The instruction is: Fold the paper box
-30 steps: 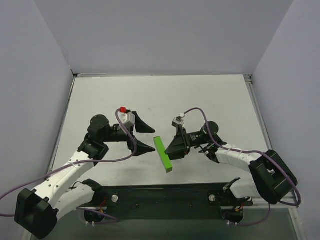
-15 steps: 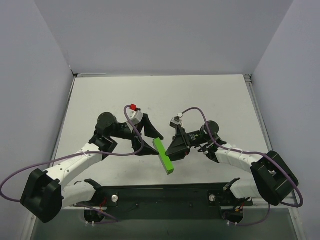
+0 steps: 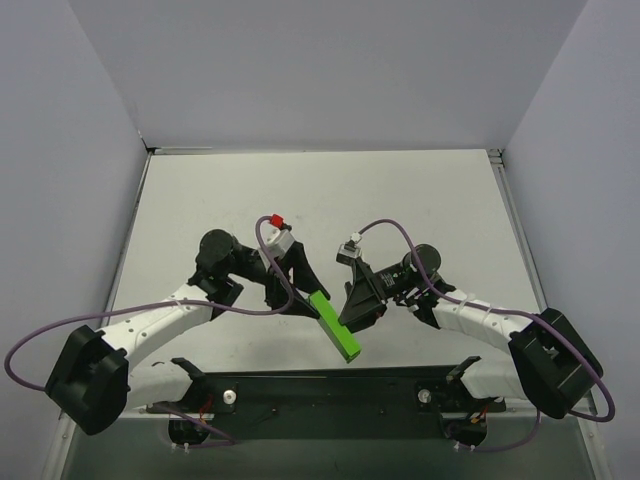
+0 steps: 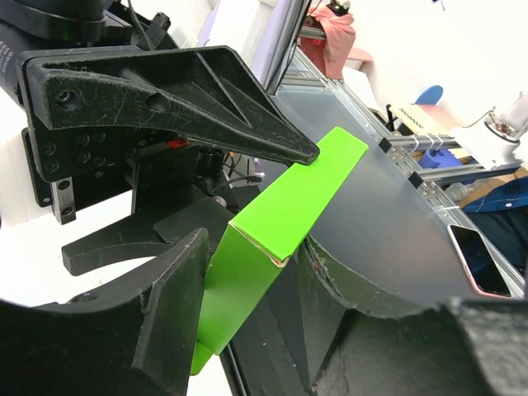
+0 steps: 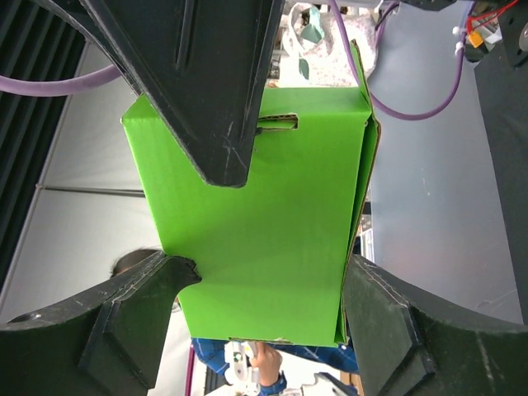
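Note:
The paper box [image 3: 335, 325] is a bright green card box with open depth held up off the table between the two arms. My right gripper [image 3: 351, 312] is shut on it across its width; in the right wrist view the box [image 5: 256, 239] fills the space between both fingers. My left gripper [image 3: 305, 292] has come onto the box's upper end. In the left wrist view the box [image 4: 272, 239] stands slanted between its fingers [image 4: 177, 289], touching both. One left finger [image 5: 214, 91] lies across the box's face near a tab slot.
The white table [image 3: 400, 200] stretches behind the arms, with grey walls on three sides. The black base rail [image 3: 330, 395] runs along the near edge. Purple cables [image 3: 390, 228] loop off both wrists.
My left arm has swung right to the box and its jaws have narrowed around the upper end. The box and right gripper have shifted slightly right and down.

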